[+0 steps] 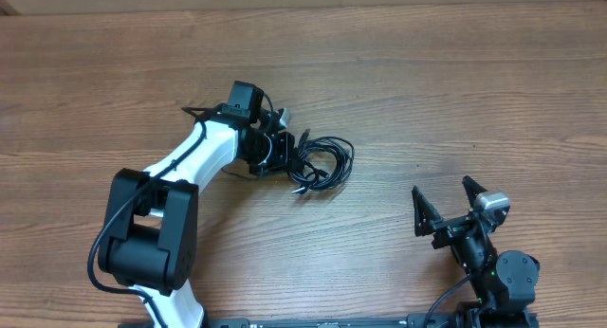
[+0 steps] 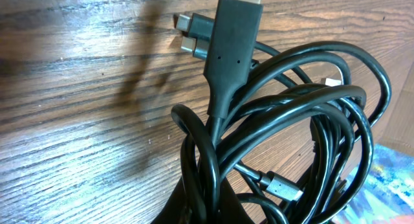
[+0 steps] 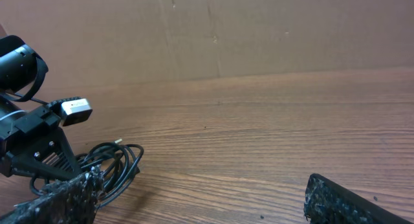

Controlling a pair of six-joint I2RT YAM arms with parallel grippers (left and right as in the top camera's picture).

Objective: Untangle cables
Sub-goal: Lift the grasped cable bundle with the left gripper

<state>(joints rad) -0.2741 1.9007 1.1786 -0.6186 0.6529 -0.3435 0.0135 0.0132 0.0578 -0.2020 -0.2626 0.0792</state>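
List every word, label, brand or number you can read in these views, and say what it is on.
None can be read.
The black plug on the cables shows no lettering.
The silver-faced wrist camera is too small and blurred to show any marking.

From overhead you cannot separate the cables: the cords are too thin, and the left gripper covers one side of the bundle, hiding any pinched cord. In the left wrist view the big plug runs off the top edge, the loops off the bottom. The right wrist view crops its own fingers at the bottom.
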